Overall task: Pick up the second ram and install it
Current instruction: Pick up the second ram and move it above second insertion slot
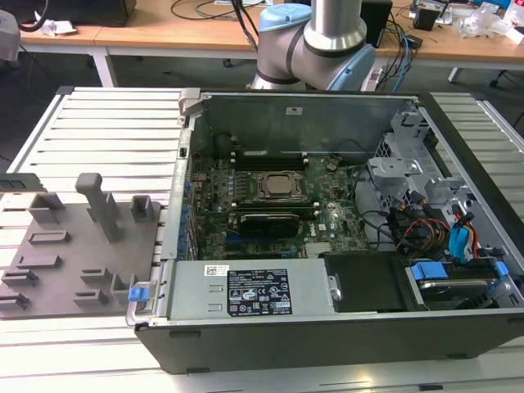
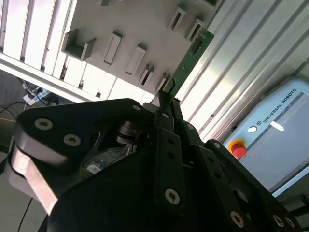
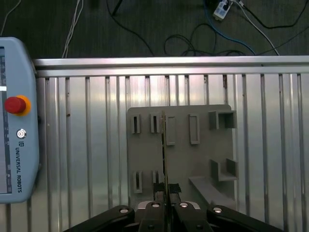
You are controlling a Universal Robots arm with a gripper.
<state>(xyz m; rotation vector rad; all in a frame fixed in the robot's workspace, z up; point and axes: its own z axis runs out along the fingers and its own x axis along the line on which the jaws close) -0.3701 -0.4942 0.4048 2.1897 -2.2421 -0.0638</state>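
The claw [image 3: 165, 190] was clamped shut on the second ram [image 3: 164, 145], its two black fingers [image 3: 175, 188] pressed against the board's flat faces. In the first wrist view the green stick showed edge-on as a thin line running out from the fingertips across the grey holder plate [image 3: 193, 159]. In the second wrist view the claw [image 2: 166, 96] gripped one end of the second ram [image 2: 190, 53], and the rest of the stick reached out over the edge of the holder plate [image 2: 125, 24], near its row of small slots. I could not tell whether the far end touched the plate. The plate lay on the slatted metal table [image 3: 72, 145], with a teach pendant [image 3: 19, 145] and its red button [image 3: 14, 104] just beside the table's edge.

In the exterior view the holder plate [image 1: 65, 262] sat at that view's left, beside the open computer case [image 1: 327, 352]. The CPU socket [image 1: 280, 186] lay in the middle of the green motherboard [image 1: 327, 217], well apart from the plate.
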